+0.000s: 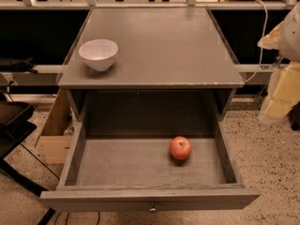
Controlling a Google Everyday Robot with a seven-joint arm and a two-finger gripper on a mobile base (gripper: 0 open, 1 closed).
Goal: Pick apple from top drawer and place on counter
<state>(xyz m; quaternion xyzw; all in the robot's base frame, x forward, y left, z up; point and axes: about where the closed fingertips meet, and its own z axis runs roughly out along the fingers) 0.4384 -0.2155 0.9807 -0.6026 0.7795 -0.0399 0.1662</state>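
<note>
The arm [291, 29] shows as a rounded white-grey shell at the right edge; below it the end effector [281, 95] looks blocky, pale cream-yellow

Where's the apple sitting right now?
In the camera view, the apple lies on the floor of the open top drawer, right of centre, apart from its walls; the gripper is at the right edge of the view.
</note>
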